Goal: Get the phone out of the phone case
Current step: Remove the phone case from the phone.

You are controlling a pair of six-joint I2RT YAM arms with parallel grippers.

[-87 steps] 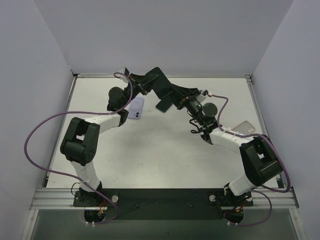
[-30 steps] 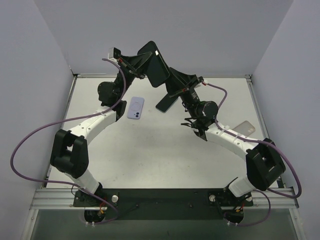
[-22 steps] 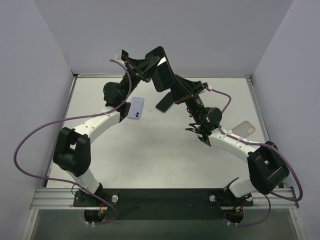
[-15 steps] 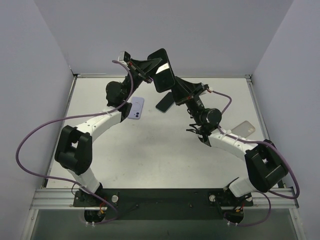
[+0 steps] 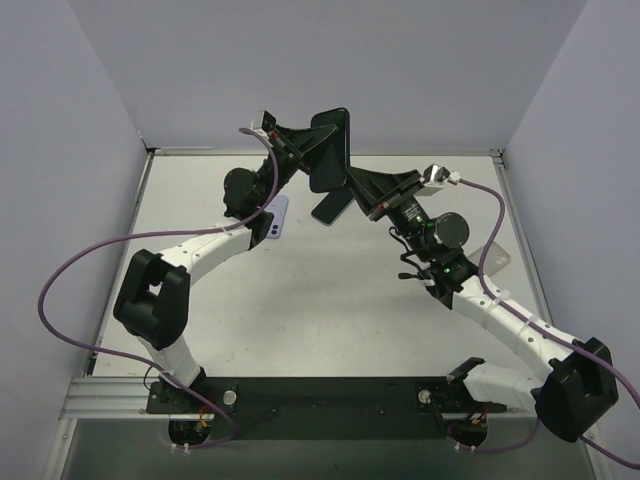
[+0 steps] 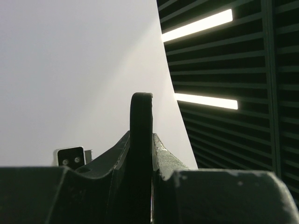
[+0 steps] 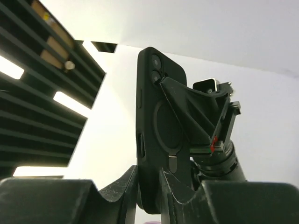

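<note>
Both left gripper (image 5: 312, 152) and right gripper (image 5: 353, 180) clamp the black phone case (image 5: 333, 132), upright at 12 o'clock. Lilac phone (image 5: 280, 212) lies at 11 o'clock.

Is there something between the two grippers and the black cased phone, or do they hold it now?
Nothing visible stands between them. The left gripper and the right gripper are both shut on the black cased phone, which is in the air above the table. The purple phone lies on the table, apart from it.
</note>
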